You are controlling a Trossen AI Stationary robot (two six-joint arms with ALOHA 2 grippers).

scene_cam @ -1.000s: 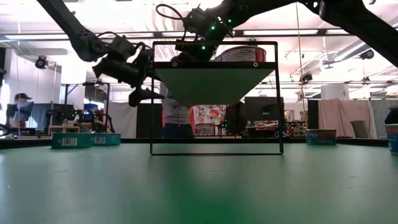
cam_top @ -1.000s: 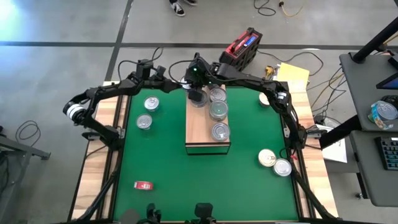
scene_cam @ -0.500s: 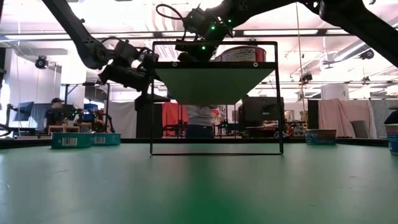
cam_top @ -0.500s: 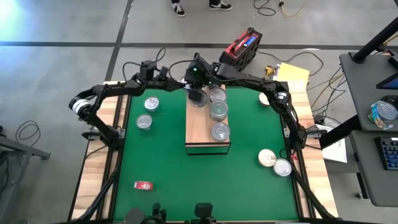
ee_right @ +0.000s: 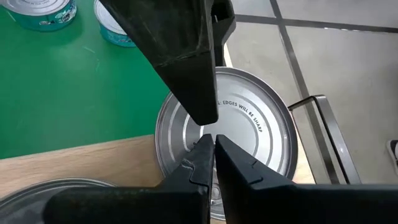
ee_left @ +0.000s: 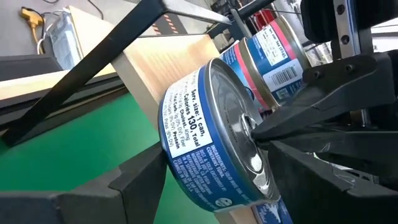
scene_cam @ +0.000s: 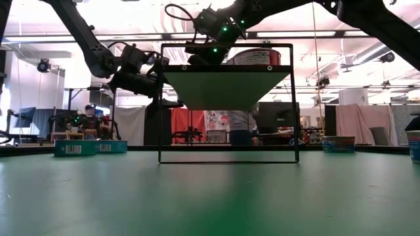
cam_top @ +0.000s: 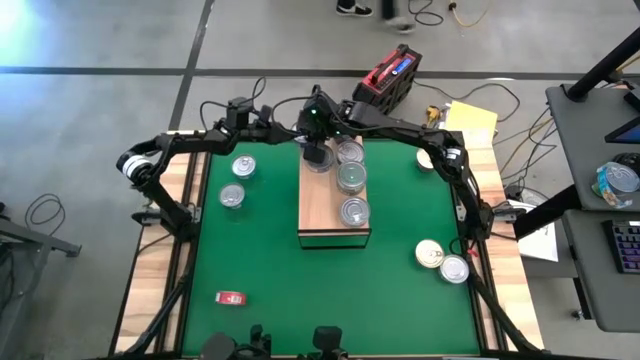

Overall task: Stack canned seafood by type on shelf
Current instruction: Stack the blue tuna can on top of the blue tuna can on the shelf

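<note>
- Red thing point(cam_top: 231, 297): lies alone on the mat point(cam_top: 300, 290), well away from both sets of jaws. Not a can.
- Two loose cans point(cam_top: 243, 166) point(cam_top: 232, 196): on the mat beside the left arm, outboard of its jaws. Silver lids, not yet shelved.
- Left gripper point(cam_top: 288, 133): jaws wide apart and level with the shelf top. It faces the corner can point(ee_left: 199, 143) side-on, and the can fills the gap ahead of the jaws. Cannot tell if a finger touches it; I see no grip.
- Right gripper point(cam_top: 318, 155): jaws together, tips directly over that can's lid point(ee_right: 261, 137), on it or just above.
- Step, as I read it: a shelved can is being handled, the right tips steadying or nudging it while the left lines up to take it by the sides.
- Next move calls for the left jaws to straddle the can squarely and clear of the shelf edge. The right tips must lift clear before any carry.
- Shelf point(cam_top: 322, 215): holds the corner can under the right jaws. Just past them sits a row of three more point(cam_top: 350, 152) point(cam_top: 352, 177) point(cam_top: 355, 211).
- Near half of the board is bare only on its left.
- Right side: two cans point(cam_top: 430, 253) point(cam_top: 455, 268) touching on the mat, well away from the jaws. Another point(cam_top: 428, 158) is half hidden by the right arm.
</note>
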